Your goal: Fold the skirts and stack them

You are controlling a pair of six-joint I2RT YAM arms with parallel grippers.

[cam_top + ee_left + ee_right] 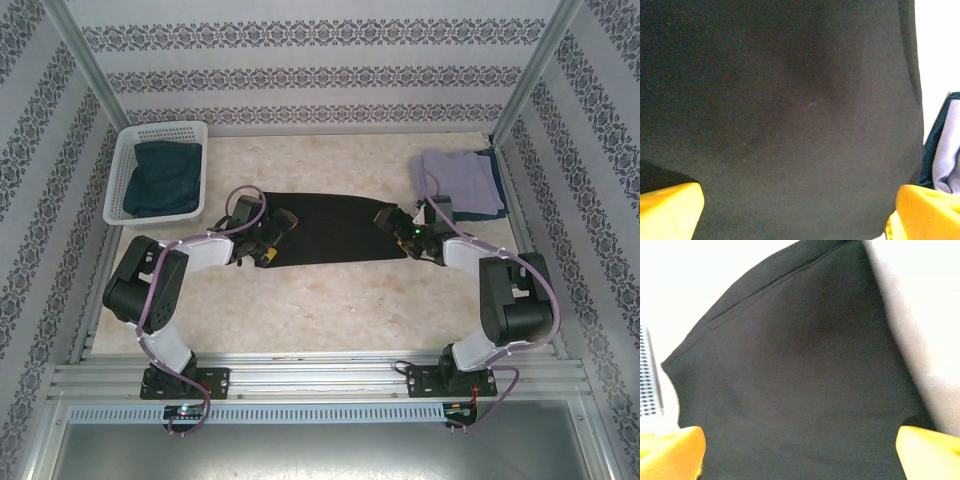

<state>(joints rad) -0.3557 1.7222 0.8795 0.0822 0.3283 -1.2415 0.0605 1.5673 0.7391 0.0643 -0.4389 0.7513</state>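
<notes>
A black skirt (330, 228) lies spread flat across the middle of the table. My left gripper (272, 238) is low over its left end and open; its yellow fingertips (670, 210) stand wide apart with the black skirt (790, 115) spanning the gap. My right gripper (396, 226) is low over the right end, also open, with yellow fingertips (930, 450) far apart above the black skirt (800, 380). A folded lavender skirt (455, 178) rests on a dark blue skirt (497, 192) at the back right. Another dark blue skirt (160, 180) lies in the basket.
The white lattice basket (118, 180) stands at the back left, and its wall (650, 375) shows at the left edge of the right wrist view. Patterned walls and metal posts enclose the pale table (320, 310). The lavender skirt (947, 150) shows at the left wrist view's right edge.
</notes>
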